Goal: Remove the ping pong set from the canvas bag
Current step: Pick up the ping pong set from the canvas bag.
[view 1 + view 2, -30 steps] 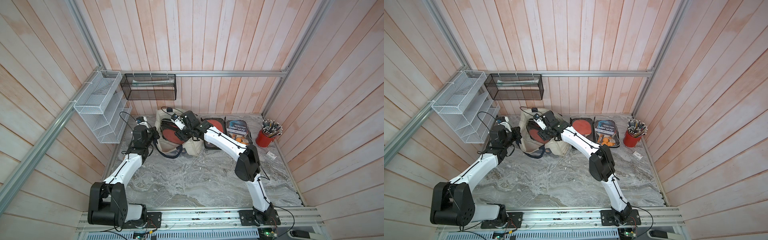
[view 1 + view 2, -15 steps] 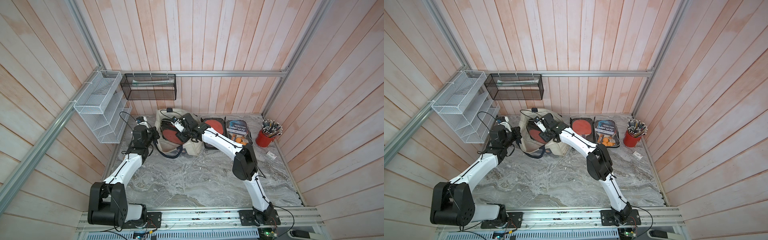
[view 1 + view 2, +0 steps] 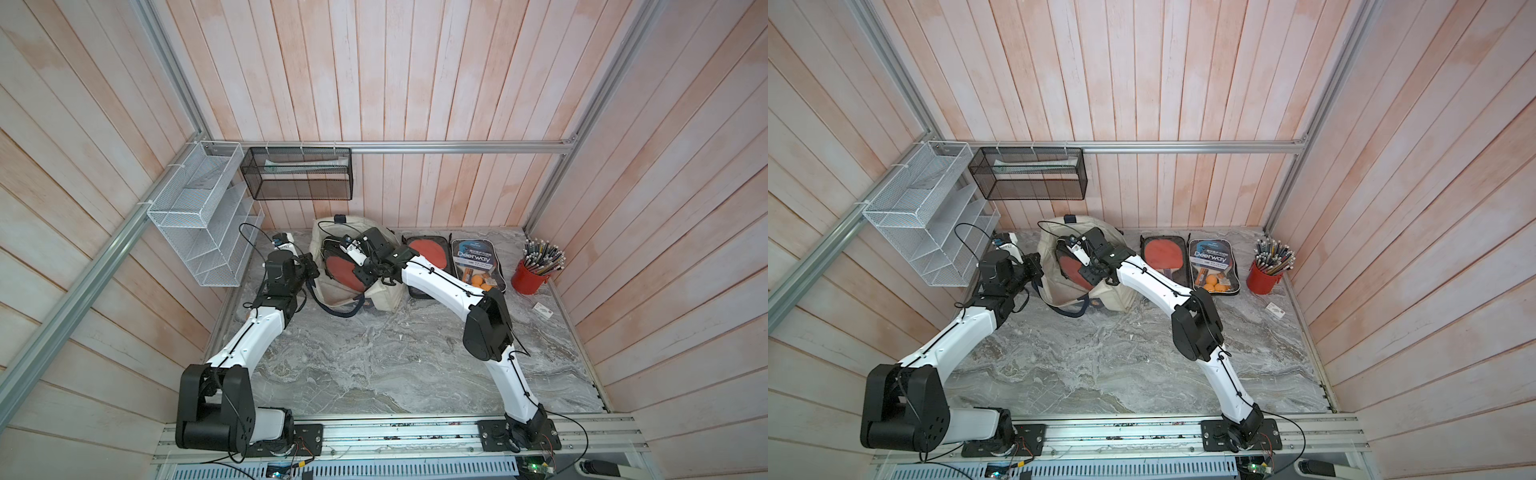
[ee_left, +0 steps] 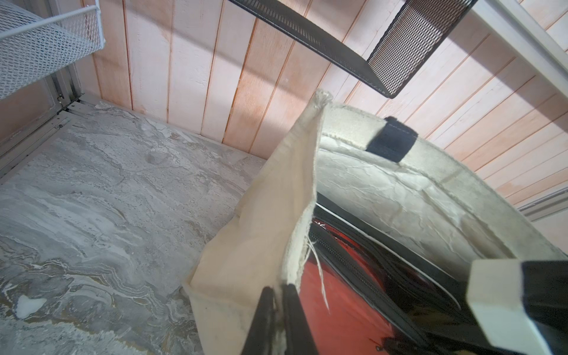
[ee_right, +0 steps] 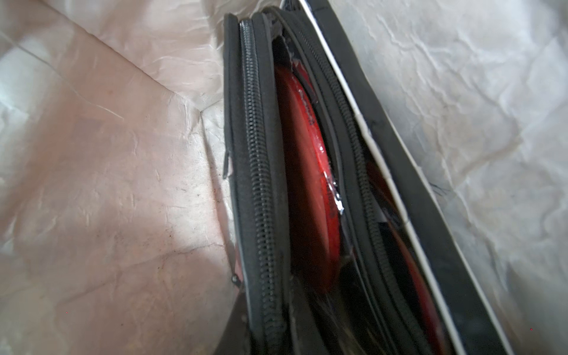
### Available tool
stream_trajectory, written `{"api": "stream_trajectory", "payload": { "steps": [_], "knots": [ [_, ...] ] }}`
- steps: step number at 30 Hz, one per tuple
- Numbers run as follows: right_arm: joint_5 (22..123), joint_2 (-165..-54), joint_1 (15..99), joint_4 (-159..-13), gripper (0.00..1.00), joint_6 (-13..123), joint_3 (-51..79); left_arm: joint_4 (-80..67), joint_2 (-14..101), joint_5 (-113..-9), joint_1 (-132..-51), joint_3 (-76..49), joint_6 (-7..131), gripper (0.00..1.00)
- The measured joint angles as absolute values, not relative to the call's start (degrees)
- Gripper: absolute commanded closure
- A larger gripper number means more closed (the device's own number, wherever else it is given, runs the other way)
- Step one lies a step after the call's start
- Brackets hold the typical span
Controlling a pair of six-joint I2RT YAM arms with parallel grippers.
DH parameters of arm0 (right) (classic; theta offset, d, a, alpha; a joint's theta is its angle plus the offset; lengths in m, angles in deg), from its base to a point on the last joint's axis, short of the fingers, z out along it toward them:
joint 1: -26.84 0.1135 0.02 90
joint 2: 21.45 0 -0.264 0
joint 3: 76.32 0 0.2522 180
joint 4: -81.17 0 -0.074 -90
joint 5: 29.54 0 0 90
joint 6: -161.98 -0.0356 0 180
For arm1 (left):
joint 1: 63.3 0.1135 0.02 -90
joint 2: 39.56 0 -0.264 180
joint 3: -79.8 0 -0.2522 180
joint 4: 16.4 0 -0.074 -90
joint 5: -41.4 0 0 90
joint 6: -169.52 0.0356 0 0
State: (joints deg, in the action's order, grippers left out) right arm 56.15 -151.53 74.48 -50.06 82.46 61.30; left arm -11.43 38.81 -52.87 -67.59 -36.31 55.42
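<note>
Your left claw (image 4: 278,290) pinches the rim of the canvas bag (image 3: 384,297) at the far edge of the counter (image 3: 374,365). Your right claw (image 3: 362,275) is inside by the ping pong set (image 5: 307,184), though I cannot tell whether it grips. A weak hold could let the set slip back.

Legible: "Deerway", white lettering on blue insert of open paddle case (image 3: 1212,259) on worktop (image 3: 1100,365). Smaller print below unreadable.

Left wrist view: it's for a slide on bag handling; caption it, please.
Left pincer shut on the rim of the cream canvas bag, red paddle in black zippered case inside.
</note>
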Motion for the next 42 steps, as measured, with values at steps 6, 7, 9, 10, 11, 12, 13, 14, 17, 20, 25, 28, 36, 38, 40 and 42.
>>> {"api": "stream_trajectory", "payload": {
  "steps": [6,7,9,10,11,12,13,14,17,20,25,28,36,38,40,42],
  "knots": [
    [55.8,-151.3,74.5,-47.4,1.00,82.5,67.7,-11.5,38.8,-52.8,-67.6,-36.3,55.2,1.00],
    [55.7,-151.1,74.5,-47.3,1.00,82.5,68.4,-11.5,38.8,-52.8,-67.6,-36.3,55.2,1.00],
    [55.5,-150.2,74.5,-47.2,1.00,82.5,69.0,-11.5,38.8,-52.8,-67.6,-36.3,55.2,1.00],
    [55.2,-149.7,74.5,-47.2,1.00,82.5,69.1,-11.5,38.8,-52.8,-67.6,-36.3,55.2,1.00],
    [55.0,-149.3,74.5,-47.2,1.00,82.4,69.2,-11.5,38.8,-52.8,-67.6,-36.3,55.2,1.00],
    [54.7,-148.7,74.5,-47.2,1.00,82.4,69.3,-11.5,38.8,-52.8,-67.6,-36.3,55.2,1.00],
    [54.4,-148.1,74.5,-47.2,1.00,82.2,69.3,-11.5,38.8,-52.8,-67.6,-36.3,55.2,1.00],
    [54.1,-147.6,74.5,-47.2,1.00,82.2,69.3,-11.5,38.8,-52.8,-67.6,-36.3,55.2,1.00],
    [53.5,-145.8,74.4,-47.2,1.00,81.5,69.3,-11.5,38.8,-52.8,-67.6,-36.3,55.2,1.00],
    [52.7,-143.0,74.0,-47.3,1.00,80.3,69.3,-11.5,38.8,-52.8,-67.6,-36.3,55.2,1.00],
    [50.7,-135.7,71.7,-48.6,1.00,77.7,69.3,-11.5,38.8,-52.8,-67.6,-36.3,55.2,1.00],
    [48.9,-130.5,70.3,-50.0,1.00,76.4,69.2,-11.5,38.8,-52.8,-67.6,-36.3,55.2,1.00],
    [42.6,-117.9,68.1,-52.5,1.00,74.7,64.2,-11.5,38.8,-52.9,-67.6,-36.3,55.2,1.00],
    [41.7,-115.5,67.0,-52.5,1.00,73.9,61.2,-11.5,38.8,-52.9,-67.6,-36.3,55.2,1.00],
    [40.6,-112.6,65.3,-52.6,1.00,72.8,56.6,-11.5,38.8,-52.9,-67.6,-36.3,55.2,1.00],
    [39.7,-109.8,63.5,-52.4,1.00,71.4,51.5,-11.5,38.8,-52.9,-67.6,-36.3,55.2,1.00]
  ]
}}
